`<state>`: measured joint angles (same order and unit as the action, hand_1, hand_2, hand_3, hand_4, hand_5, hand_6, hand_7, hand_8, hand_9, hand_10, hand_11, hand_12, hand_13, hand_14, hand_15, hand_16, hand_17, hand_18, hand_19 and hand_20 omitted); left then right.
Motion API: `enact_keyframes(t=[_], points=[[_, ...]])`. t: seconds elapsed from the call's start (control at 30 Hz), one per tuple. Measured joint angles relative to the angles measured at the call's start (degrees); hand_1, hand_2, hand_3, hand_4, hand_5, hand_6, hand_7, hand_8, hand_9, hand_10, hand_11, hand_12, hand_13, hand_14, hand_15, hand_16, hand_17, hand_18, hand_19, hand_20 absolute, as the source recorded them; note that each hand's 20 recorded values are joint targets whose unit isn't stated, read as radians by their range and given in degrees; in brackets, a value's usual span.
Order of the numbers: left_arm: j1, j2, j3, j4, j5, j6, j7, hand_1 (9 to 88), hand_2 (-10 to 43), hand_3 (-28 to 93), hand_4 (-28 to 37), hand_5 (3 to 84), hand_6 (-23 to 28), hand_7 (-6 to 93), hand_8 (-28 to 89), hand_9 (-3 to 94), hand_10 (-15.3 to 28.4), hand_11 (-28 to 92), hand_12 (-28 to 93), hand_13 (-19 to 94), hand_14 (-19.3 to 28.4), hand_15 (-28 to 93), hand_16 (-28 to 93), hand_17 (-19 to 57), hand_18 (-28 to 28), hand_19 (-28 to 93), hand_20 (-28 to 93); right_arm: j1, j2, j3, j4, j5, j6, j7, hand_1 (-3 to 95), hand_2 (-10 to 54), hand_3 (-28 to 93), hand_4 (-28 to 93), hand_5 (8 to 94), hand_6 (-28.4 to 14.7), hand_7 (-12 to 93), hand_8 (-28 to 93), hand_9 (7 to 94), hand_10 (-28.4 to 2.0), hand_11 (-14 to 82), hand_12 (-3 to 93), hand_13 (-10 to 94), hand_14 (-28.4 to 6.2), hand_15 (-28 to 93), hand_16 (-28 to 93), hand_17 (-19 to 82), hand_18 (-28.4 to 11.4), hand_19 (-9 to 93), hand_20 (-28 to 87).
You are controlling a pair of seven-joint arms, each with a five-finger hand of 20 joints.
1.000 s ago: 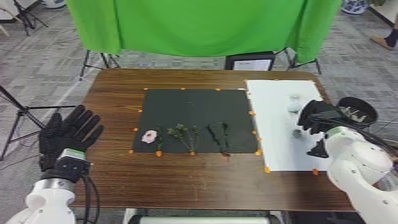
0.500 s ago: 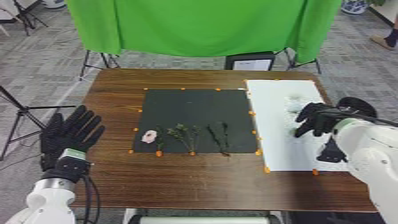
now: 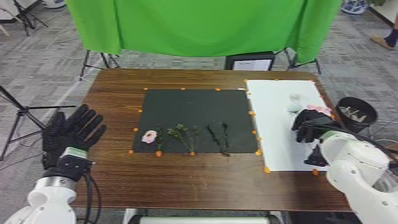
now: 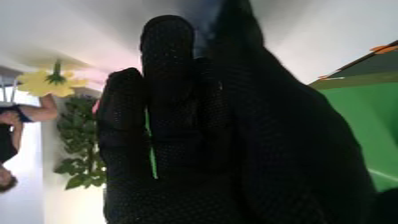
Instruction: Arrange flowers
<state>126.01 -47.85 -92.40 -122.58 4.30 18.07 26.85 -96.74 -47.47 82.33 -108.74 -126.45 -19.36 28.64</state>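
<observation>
Can't tell if my R hand (image 3: 311, 124) grips the pink bloom (image 3: 320, 109) beside it (glove's in the way), nr white mat's (image 3: 284, 155) edge; L hand (image 3: 69, 134) open. I'd pinch below bloom, w/o crushing it.

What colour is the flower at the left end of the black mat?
Pale pink, in the head view.

Site: looks like a robotics lab or test area, office-type floor. Grey patterned carpet (image 3: 169, 62). Green cloth (image 3: 204, 27) hung as backdrop beyond the wooden tabletop (image 3: 178, 182). Black stand (image 3: 19, 111) to the left. Robot arms (image 3: 51, 197) at near edge; orange markers (image 3: 266, 170) round the work sheets (image 3: 195, 112).
</observation>
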Motion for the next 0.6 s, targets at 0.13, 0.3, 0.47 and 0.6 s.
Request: enact_keyframes(t=[0.13,0.3,0.47,0.6], points=[[0.14,0.00,-0.06,0.00,-0.01,0.00,0.12,24.3,15.7,73,-28.3,47.9,10.8,11.9,-7,40.4,16.4,21,12,28,17.0,38,-7,-5.9,16.6,39,10,-0.48,0.08,-0.02,0.02,-0.12,1.05,-0.21,64.4,-9.5,62,-28,75.2,3.7,34,-1,87.4,-5.9,6.9,36.6,76,-3.6,36,47,38,-18.8,78,41],[0.31,0.00,-0.08,-0.04,-0.06,0.01,0.34,24.3,15.6,73,-28.3,47.9,10.8,11.8,-7,40.3,16.4,20,13,28,17.0,38,-7,-6.0,16.6,39,10,-2.00,0.70,-0.79,0.03,-0.55,7.13,-0.88,64.1,-9.5,64,-28,76.3,3.7,34,0,88.6,-5.9,6.9,37.7,76,-3.7,36,48,39,-19.3,79,42],[0.34,0.00,-0.08,-0.07,-0.07,0.01,0.49,24.3,15.5,73,-28.3,48.0,10.8,11.7,-7,40.3,16.4,20,13,28,17.0,38,-7,-6.0,16.6,39,10,-1.86,0.94,-1.52,-1.58,-1.41,8.37,-2.88,63.7,-9.5,65,-28,76.5,3.6,33,1,88.9,-6.0,6.7,38.0,77,-3.3,37,48,39,-18.9,80,43],[0.56,0.02,-0.31,-0.17,-0.07,0.01,0.60,24.3,15.5,73,-28.3,48.0,10.8,11.6,-7,40.4,16.5,20,13,28,17.0,38,-7,-6.0,16.6,39,10,2.15,0.64,-5.72,-2.86,-1.95,8.37,-6.96,62.7,-9.5,65,-28,76.5,3.8,33,1,88.5,-5.9,6.5,38.3,76,-3.1,37,48,39,-19.0,80,43]])
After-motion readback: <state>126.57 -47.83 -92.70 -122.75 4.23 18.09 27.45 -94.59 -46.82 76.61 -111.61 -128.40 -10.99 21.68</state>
